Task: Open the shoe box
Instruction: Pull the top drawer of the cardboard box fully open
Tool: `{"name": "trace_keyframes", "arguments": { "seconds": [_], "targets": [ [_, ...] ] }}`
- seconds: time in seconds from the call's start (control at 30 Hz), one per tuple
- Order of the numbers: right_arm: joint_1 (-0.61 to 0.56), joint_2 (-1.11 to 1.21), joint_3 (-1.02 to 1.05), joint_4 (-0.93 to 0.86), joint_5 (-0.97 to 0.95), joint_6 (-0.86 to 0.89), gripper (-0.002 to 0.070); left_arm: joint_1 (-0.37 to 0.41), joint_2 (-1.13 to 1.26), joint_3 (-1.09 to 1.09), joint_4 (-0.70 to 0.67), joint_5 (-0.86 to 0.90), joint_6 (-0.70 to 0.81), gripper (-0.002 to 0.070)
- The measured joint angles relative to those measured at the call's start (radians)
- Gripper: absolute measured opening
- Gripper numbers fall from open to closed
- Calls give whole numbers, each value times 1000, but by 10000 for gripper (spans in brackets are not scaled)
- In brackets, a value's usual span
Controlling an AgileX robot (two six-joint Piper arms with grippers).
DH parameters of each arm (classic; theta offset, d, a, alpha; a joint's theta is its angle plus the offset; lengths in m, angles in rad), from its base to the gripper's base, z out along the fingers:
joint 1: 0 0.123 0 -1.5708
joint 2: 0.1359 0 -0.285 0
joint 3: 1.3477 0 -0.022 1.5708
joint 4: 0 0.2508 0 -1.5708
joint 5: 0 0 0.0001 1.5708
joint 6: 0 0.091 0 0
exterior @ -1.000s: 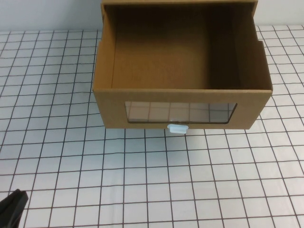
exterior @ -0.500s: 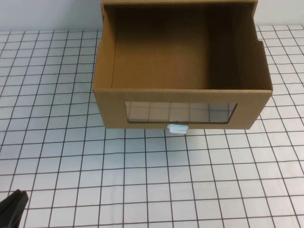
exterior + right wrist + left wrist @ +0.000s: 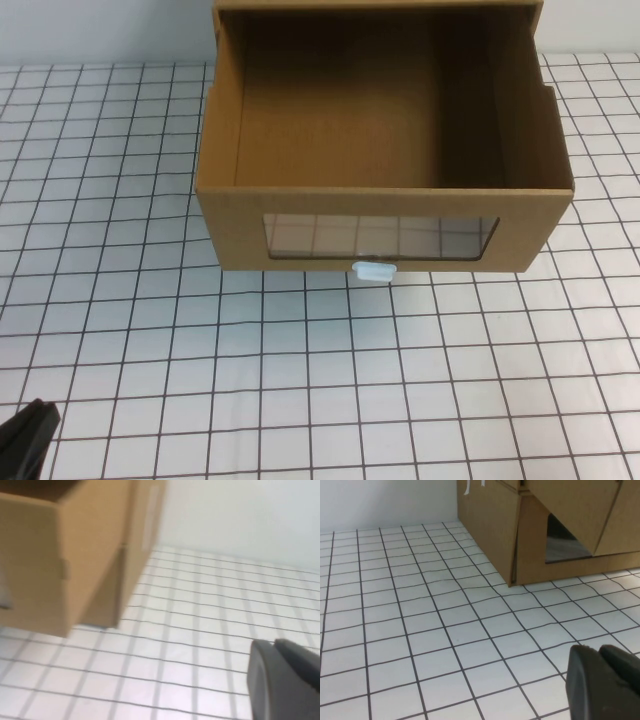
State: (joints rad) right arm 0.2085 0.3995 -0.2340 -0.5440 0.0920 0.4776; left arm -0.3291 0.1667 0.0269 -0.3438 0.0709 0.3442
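Already open, the shoe box sits at 12 on the counter. Job looks done, so both arms park clear: L end effector at 7, tips together. R end effector is low off the box's 3 side, tips together too.

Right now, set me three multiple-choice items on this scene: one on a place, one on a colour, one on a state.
1. The pale tab sits: A) below the window on the shoe box's front wall; B) on its floor; C) on its left wall.
2. The shoe box is: A) white; B) brown; C) black.
3. The shoe box is: A) taped shut; B) lidded; C) open on top.
1 A: it juts out just under the window. 2 B: plain brown cardboard. 3 C: its bare inside shows; the left gripper at the table's near left corner and the right gripper, seen only by its wrist camera, both hang clear of it, fingers shut.
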Motion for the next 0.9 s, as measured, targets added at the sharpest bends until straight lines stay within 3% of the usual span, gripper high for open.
{"name": "trace_keyframes", "arguments": {
  "seconds": [0.2,0.4,0.9],
  "targets": [
    [-148,-213,185,0,-57,0,-13,0,0,0,0,0,0,-3],
    [-153,-397,249,32,-12,0,-14,0,0,0,0,0,0,-3],
    [-153,-407,257,158,18,-34,-13,0,0,0,0,0,0,-3]
  ]
}}
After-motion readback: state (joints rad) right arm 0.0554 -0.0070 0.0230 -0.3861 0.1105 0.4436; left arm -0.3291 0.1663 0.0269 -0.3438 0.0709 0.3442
